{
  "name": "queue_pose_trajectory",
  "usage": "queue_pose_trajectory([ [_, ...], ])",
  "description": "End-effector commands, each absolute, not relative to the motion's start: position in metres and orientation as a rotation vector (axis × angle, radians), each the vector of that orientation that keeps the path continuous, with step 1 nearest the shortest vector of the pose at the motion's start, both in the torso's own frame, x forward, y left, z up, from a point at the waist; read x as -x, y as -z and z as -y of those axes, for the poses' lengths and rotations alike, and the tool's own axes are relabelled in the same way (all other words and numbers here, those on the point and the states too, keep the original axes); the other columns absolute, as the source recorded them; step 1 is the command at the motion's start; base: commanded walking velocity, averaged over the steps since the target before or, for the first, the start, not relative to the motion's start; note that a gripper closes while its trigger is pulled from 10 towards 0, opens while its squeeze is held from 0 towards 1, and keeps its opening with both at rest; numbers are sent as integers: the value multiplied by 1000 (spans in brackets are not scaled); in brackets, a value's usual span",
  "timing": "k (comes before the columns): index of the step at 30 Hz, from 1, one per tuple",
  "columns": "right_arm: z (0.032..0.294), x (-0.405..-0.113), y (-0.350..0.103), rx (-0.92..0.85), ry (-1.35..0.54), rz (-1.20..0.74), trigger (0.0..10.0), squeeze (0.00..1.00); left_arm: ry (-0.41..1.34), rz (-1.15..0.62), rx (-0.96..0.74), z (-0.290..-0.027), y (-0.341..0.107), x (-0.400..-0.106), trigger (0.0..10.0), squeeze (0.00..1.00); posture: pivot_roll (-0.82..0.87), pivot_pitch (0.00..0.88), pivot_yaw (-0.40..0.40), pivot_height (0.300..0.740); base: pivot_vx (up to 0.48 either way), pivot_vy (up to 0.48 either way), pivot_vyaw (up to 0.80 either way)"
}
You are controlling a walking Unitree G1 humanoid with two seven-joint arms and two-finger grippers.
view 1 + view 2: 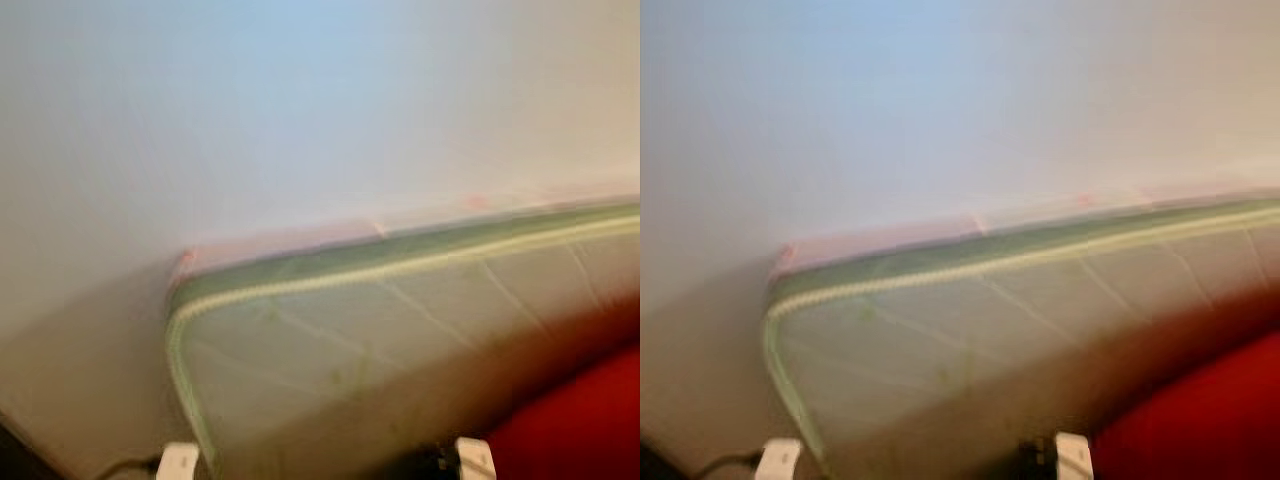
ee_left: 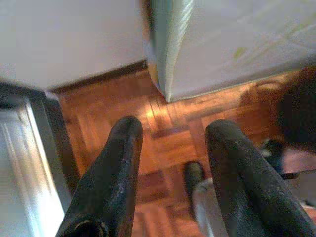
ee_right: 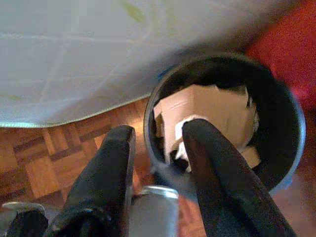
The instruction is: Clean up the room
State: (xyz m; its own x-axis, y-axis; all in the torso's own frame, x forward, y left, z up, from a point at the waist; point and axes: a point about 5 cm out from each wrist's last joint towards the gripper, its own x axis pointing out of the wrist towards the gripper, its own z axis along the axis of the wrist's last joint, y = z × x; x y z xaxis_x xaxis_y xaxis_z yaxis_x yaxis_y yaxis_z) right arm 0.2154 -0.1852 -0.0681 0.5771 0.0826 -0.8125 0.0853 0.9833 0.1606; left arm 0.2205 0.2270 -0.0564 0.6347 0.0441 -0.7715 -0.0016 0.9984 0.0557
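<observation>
A black round bin (image 3: 291,128) stands on the parquet floor, holding pieces of cardboard (image 3: 207,106) and crumpled white paper. My right gripper (image 3: 159,129) hangs open just above the bin's near rim, nothing between its fingers. My left gripper (image 2: 174,129) is open too, over bare parquet (image 2: 168,143) near the lower corner of a pale green-edged mattress (image 2: 237,39). The mattress (image 1: 400,340) stands on its long side against the white wall.
A red soft thing (image 1: 580,420) lies beside the bin at the right. A dark-framed silver thing stands at the left, and a dark baseboard runs to the mattress corner. A dark blurred object (image 2: 296,113) sits by the mattress foot. The head views are blurred.
</observation>
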Motion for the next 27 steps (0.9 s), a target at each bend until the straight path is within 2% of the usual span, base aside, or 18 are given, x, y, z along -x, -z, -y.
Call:
queue_pose_trajectory([
  [1, 192, -208, 72, -179, 20, -984, 10000, 0, -3, -881, -46, -219, 57, -224, 10000, 0, 32, 0, -26, 740, 0, 0, -788],
  [27, 191, -206, 73, -174, 10, -993, 10000, 0, 32, -888, -87, -219, 57, -222, 10000, 0, 36, 0, -20, 740, 0, 0, -786],
])
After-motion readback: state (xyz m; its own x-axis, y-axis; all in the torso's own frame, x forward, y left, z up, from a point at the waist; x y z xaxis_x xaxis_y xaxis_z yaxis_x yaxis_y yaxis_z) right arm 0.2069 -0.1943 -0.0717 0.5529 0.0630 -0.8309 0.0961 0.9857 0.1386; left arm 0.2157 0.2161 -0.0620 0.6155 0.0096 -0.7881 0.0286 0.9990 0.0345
